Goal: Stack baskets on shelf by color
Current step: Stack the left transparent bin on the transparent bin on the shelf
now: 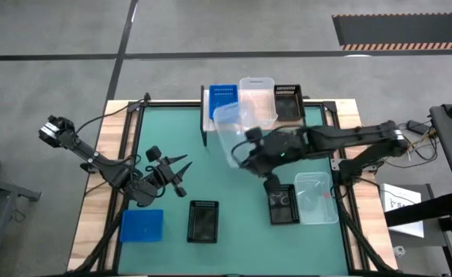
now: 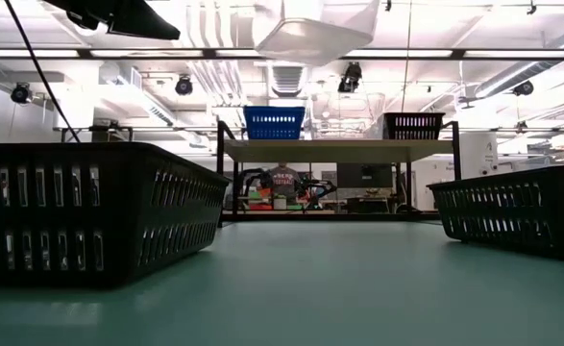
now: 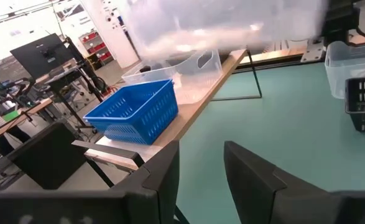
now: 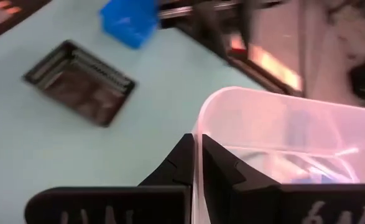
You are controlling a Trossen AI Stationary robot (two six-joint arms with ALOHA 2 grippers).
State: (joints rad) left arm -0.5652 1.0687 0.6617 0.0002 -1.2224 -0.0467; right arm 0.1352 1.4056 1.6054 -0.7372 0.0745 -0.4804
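The wooden shelf (image 1: pixel 207 115) stands at the table's far edge and carries one blue basket (image 1: pixel 224 100), one clear basket (image 1: pixel 259 98) and one black basket (image 1: pixel 288 102). My right gripper (image 1: pixel 245 154) is shut on a second clear basket (image 1: pixel 229 135), lifted just in front of the shelf. On the table rest a blue basket (image 1: pixel 142 225), two black baskets (image 1: pixel 203 221) (image 1: pixel 283 204) and a clear one (image 1: pixel 316 198). My left gripper (image 1: pixel 181 177) hovers open over the table's left half, touching nothing. My right gripper pinches the clear basket's wall at its rim (image 4: pixel 202 127), one finger inside the bin and one outside. The basket is lifted clear of the table and tilted, reaching from the fingers toward the shelf.
In the low view the two black baskets (image 2: pixel 80 207) (image 2: pixel 517 207) fill the near sides, and the shelf (image 2: pixel 334 149) stands beyond them. Bare green table lies between the left gripper and the shelf. Cables run along the table's edges.
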